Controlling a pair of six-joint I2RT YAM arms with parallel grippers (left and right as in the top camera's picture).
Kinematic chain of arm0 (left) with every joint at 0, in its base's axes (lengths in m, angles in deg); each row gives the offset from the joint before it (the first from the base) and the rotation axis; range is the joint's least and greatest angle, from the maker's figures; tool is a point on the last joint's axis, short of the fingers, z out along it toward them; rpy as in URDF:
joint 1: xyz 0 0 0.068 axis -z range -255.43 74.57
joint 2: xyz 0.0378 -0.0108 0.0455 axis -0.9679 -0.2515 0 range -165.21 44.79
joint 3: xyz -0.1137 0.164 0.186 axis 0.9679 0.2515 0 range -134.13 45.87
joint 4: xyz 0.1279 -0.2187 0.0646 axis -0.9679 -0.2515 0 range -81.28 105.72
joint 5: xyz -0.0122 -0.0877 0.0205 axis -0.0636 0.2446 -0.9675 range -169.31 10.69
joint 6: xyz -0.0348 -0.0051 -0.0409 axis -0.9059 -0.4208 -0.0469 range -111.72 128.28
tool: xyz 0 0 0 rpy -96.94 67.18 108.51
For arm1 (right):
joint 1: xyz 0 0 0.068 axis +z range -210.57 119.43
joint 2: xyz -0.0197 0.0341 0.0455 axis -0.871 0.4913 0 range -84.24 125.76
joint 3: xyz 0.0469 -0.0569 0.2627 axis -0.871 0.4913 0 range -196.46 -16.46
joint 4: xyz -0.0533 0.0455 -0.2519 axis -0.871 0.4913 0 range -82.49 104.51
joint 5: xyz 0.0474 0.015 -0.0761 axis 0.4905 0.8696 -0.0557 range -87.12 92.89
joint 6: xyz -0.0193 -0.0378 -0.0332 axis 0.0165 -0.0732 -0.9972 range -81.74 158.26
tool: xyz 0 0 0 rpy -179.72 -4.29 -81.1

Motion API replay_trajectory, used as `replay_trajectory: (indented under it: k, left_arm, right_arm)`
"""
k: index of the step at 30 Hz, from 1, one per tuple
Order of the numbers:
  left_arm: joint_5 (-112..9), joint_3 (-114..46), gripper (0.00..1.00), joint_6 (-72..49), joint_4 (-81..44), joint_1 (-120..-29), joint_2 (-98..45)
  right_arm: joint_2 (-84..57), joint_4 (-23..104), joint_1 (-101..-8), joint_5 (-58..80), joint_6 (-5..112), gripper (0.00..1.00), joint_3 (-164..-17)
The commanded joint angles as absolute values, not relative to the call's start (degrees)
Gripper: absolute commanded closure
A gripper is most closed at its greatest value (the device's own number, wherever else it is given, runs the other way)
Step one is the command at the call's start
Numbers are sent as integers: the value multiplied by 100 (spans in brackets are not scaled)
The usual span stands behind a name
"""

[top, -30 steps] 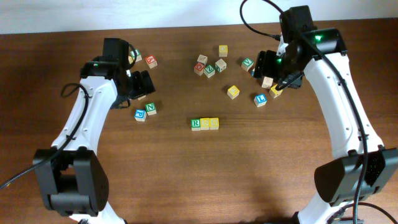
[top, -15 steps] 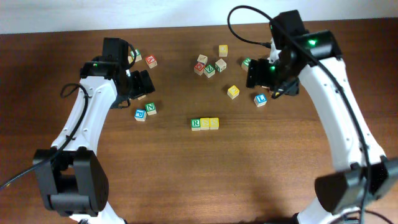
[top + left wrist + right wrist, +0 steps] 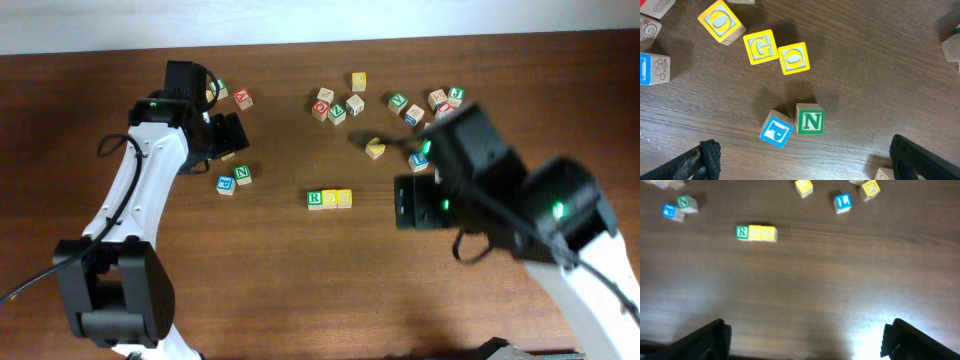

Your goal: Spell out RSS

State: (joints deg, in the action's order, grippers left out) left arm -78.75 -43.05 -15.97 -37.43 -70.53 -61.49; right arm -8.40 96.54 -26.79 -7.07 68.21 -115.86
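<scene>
Three cubes sit in a tight row near the middle of the table (image 3: 300, 280): a green cube (image 3: 315, 199) marked R, then a first yellow cube (image 3: 330, 198) and a second yellow cube (image 3: 344, 198). They touch face to face with their letters up, so they read as one word from the near edge. The yellow letters are too small for me to read for certain. My right claw (image 3: 805, 335) hangs high over bare wood just right of that row, fingers spread wide with nothing between them. I judge that fitting, since nothing seems left to carry, and being off to the side keeps me from knocking the line crooked. My left claw (image 3: 805, 150) is also wide open and empty, well apart from the row toward the left edge. It hovers over a green N cube (image 3: 810, 121) and a blue cube (image 3: 776, 132) that lean on each other, and neither belongs in the word. The loose cubes (image 3: 345, 95) lie scattered toward the far edge, clear of the row, so nothing crowds it. To my eye the spelling is finished, provided both yellow faces do show S.
</scene>
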Motion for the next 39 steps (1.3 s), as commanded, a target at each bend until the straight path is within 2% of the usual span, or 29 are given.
replay_trajectory:
  k: [1, 23, 26, 28, 32, 39]
  left_arm:
    - [-7932, -4402, 1, -1586, -3738, -7072, -6039]
    - [-7934, -4402, 1, -1586, -3738, -7075, -6039]
    - [-7934, -4402, 1, -1586, -3738, -7075, -6039]
    - [-7934, -4402, 1, -1586, -3738, -7072, -6039]
    - [-7934, -4402, 1, -1586, -3738, -7075, -6039]
    - [-7934, -4402, 1, -1586, -3738, -7072, -6039]
  right_arm:
    - [-1498, 9691, -2137, -1428, 7477, 2, -11245]
    - [-2084, 9969, -2026, -1568, 7232, 2, -11149]
    - [-2318, 9569, -2389, -1448, 6577, 2, -10950]
    - [-2783, 8762, -3114, -923, 5635, 2, -10307]
    - [-3651, 7425, -4225, -75, 4542, 1, -8871]
    - [-5070, 5908, -5049, 438, 4146, 2, -6847]
